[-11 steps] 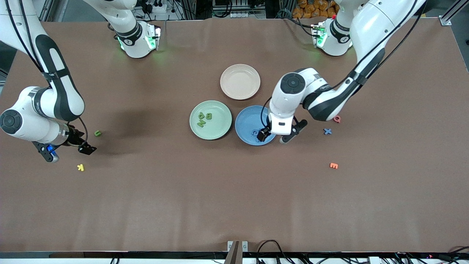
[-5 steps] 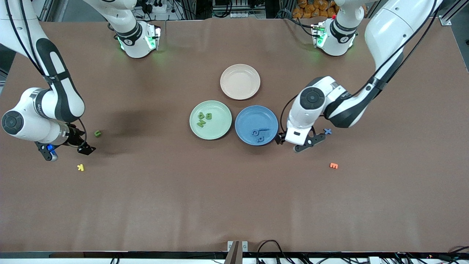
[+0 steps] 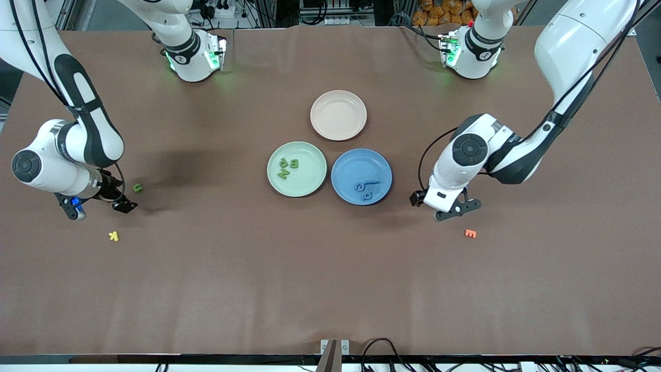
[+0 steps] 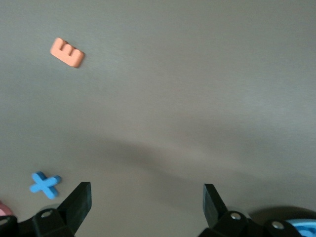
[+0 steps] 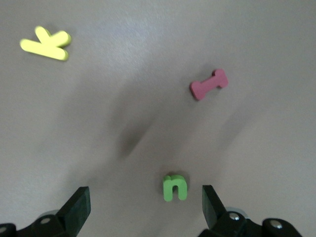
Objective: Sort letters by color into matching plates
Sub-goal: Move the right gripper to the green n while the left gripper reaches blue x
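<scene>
Both end effectors stand fully spread and carry nothing. Left gripper (image 3: 447,206), at centre-right of the front view, hangs over bare brown table surface (image 3: 330,279) between the blue round plate (image 3: 343,166) and the orange foam letter E (image 3: 470,233); its wrist view shows both fingers (image 4: 79,202) wide apart with only tabletop between them. That view also shows a blue foam letter X (image 4: 45,184) just beside one finger, not touching it, the orange E well apart, and a sliver of blue plate at the frame's lower corner. In the front view the X is hidden under the arm.

Right gripper (image 3: 99,204), at the left edge of the front view, hangs low over the table, jaws wide. A small green foam letter n (image 3: 137,188) lies close by; in the wrist view it (image 5: 175,187) sits between the spread fingers (image 5: 76,207), touching neither. A yellow foam letter K (image 3: 113,236) lies nearer the camera, and a pink bar-shaped foam letter (image 5: 209,84) shows only in the wrist view.

The pale green round plate (image 3: 310,181) holds three green foam letters (image 3: 287,168). The blue plate holds three blue foam letters (image 3: 365,189). A beige-pink round plate (image 3: 338,115) lies above both in the frame.
</scene>
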`<action>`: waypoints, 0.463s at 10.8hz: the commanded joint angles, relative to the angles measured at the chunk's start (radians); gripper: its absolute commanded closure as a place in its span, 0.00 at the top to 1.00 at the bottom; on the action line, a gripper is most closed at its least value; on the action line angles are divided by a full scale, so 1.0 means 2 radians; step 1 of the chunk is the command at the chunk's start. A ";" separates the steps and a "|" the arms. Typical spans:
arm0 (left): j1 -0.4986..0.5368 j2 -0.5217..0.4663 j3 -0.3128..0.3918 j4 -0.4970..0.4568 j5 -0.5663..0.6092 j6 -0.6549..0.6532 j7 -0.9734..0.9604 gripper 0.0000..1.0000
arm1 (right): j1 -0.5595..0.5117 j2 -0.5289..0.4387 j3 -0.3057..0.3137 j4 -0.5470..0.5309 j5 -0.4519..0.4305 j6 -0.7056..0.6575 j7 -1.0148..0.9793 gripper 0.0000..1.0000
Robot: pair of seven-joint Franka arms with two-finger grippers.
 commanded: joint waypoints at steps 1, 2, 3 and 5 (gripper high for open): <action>0.030 -0.022 -0.004 -0.031 0.009 0.000 0.039 1.00 | -0.009 -0.033 0.006 -0.045 0.005 0.007 -0.004 1.00; 0.040 -0.024 -0.006 -0.038 0.015 0.000 0.040 1.00 | -0.010 -0.034 0.006 -0.049 0.005 0.007 -0.008 1.00; 0.046 -0.026 -0.007 -0.044 0.019 0.003 0.041 1.00 | -0.014 -0.032 0.006 -0.049 0.005 0.008 -0.016 1.00; 0.066 -0.031 -0.018 -0.058 0.019 0.009 0.041 1.00 | -0.026 -0.024 0.006 -0.049 0.005 0.016 -0.033 1.00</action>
